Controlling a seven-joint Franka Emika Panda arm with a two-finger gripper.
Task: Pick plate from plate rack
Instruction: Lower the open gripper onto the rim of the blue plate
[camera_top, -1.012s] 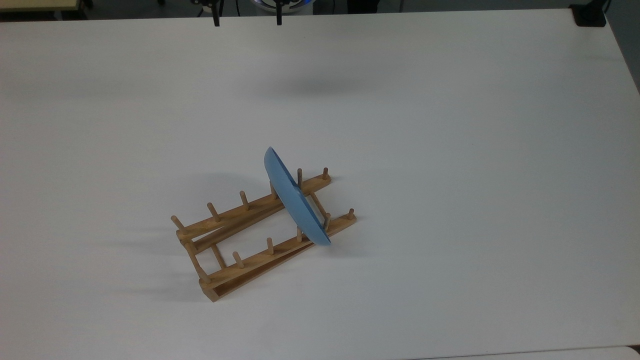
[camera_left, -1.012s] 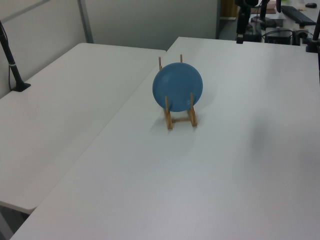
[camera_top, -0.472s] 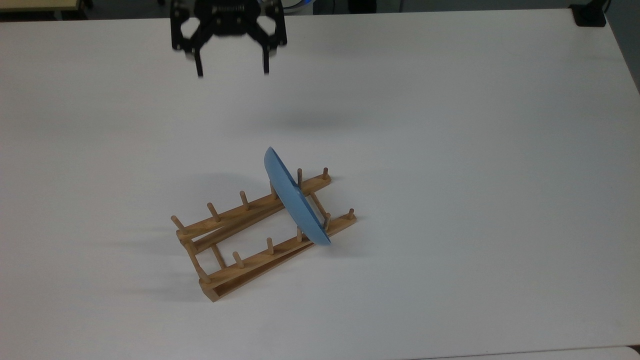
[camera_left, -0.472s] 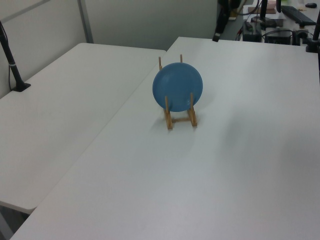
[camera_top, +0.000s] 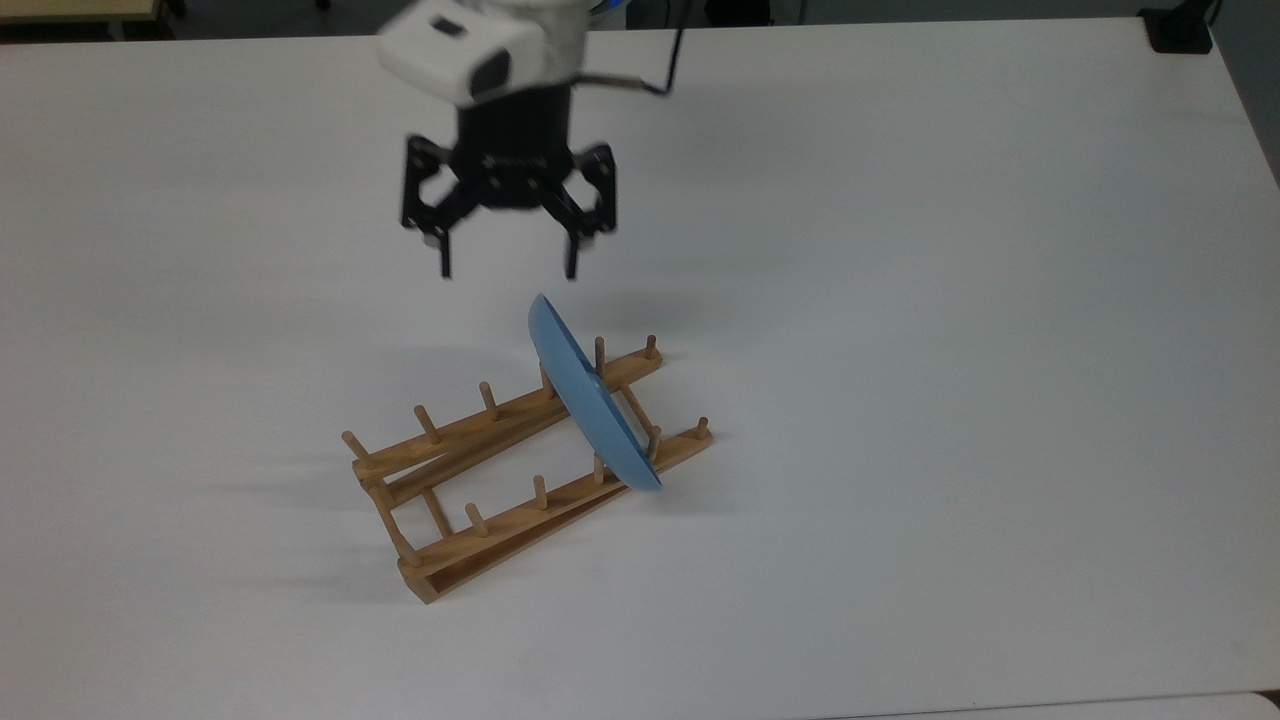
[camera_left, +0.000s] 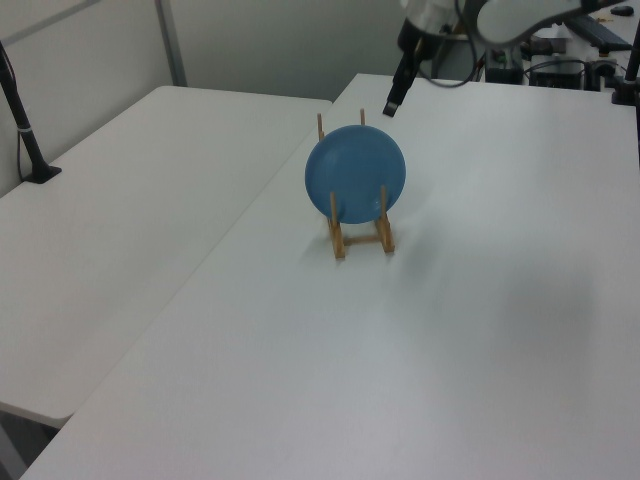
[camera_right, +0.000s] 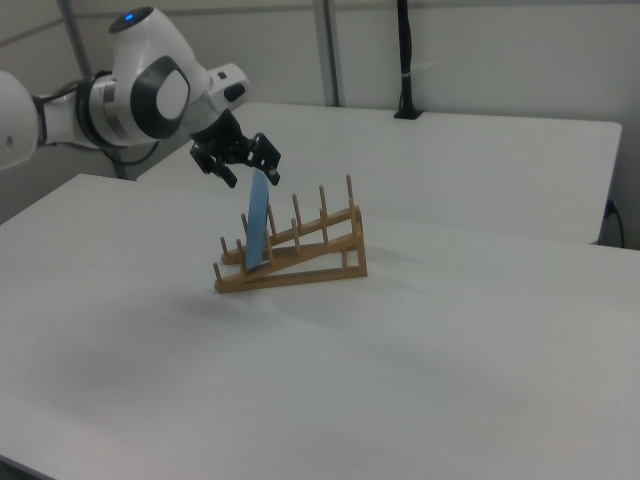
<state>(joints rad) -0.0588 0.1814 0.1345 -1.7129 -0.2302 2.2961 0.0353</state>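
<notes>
Light-blue plate (camera_top: 590, 400) stands on edge in the wooden rack (camera_top: 500, 480), slotted between pegs close to one end. In the top view that end is the rack's right end; in the right view it is the low end at the right view's left. From the left view I see the plate face-on (camera_left: 355, 173), round and plain, with two pegs in front of its lower edge and two peg tips showing above its rim. In the right view the plate (camera_right: 258, 228) reads as a thin, nearly upright sliver, leaning slightly.

Rack sits on a white table (camera_top: 950, 300), angled diagonally in the top view. Its two rails run parallel, joined by crossbars, each with a row of short upright pegs. In the right view the rack (camera_right: 300, 255) slopes up toward the right view's right.

Gripper (camera_top: 508, 274) hangs above the table, pointing down, just above the plate's upper edge in the top view and not touching it. I read the two black fingers as spread wide apart with nothing between them. In the right view the gripper (camera_right: 243, 180) is directly over the plate's top rim, close to it. In the left view one dark finger (camera_left: 393, 96) shows just above and to the right of the plate.

A second white table (camera_left: 130, 220) adjoins on the left view's left, with a black post (camera_left: 25, 125) standing on it.
</notes>
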